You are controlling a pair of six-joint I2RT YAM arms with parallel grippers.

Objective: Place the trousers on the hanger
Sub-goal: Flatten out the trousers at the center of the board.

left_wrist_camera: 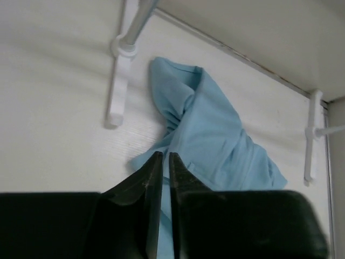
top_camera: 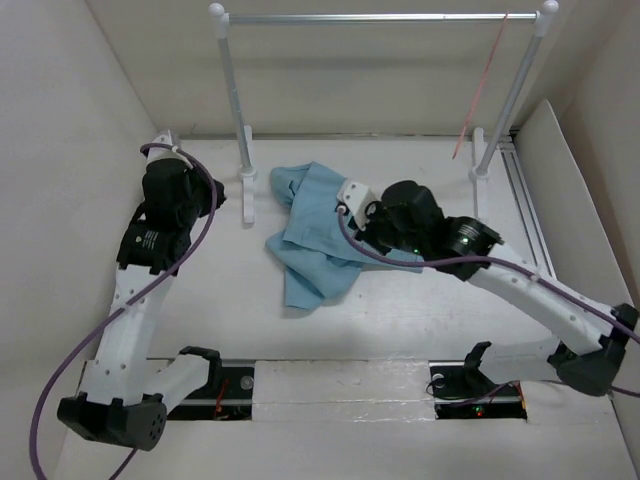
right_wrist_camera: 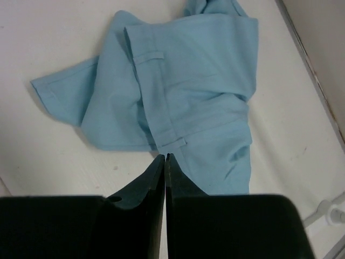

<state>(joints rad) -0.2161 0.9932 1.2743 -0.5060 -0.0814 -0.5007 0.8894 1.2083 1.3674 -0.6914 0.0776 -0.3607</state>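
Observation:
The light blue trousers (top_camera: 315, 235) lie crumpled on the white table, between the rack's two posts. The thin pink-red hanger (top_camera: 482, 88) hangs from the right end of the rail. My left gripper (top_camera: 216, 196) is left of the cloth and apart from it. In the left wrist view it (left_wrist_camera: 162, 155) is shut and empty, pointing at the trousers (left_wrist_camera: 215, 135). My right gripper (top_camera: 348, 212) hovers over the heap's right side. In the right wrist view it (right_wrist_camera: 164, 156) is shut with nothing between the tips, just short of a belt loop on the trousers (right_wrist_camera: 178, 81).
The silver rail (top_camera: 380, 17) spans two white-knobbed posts whose white feet (top_camera: 247, 185) (top_camera: 480, 165) stand on the table. The left foot (left_wrist_camera: 119, 81) is near the trousers' top. White walls enclose the table, and a slanted panel (top_camera: 575, 190) stands on the right.

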